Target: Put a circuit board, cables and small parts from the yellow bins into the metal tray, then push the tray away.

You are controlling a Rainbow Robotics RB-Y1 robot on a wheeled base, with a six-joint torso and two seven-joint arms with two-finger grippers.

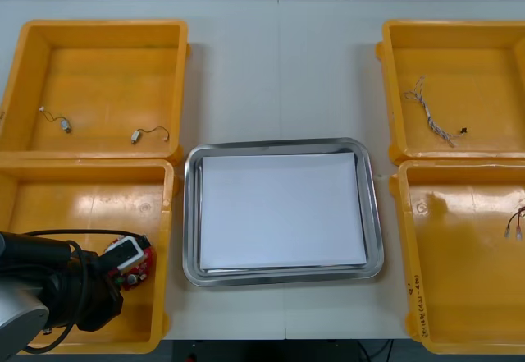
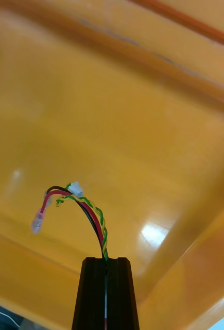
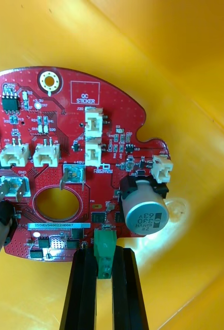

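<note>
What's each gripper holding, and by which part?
Left gripper: red circuit board, by its green edge connector. Right gripper: cables, away from their connector ends.

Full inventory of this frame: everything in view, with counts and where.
yellow bins: 4, yellow, two each side of the table
metal tray: 1, shiny rim, white inside, between the bins
circuit board: 1, red, round, near left bin
small metal parts: 2, metal with thin wires, far left bin
twisted cable: 1, pale, far right bin
red-black cable: 1, plus yellow-green strands, near right bin
table: 1, light
left gripper: black fingers, shut on circuit board
right gripper: black fingers, shut on red-black cable
</note>
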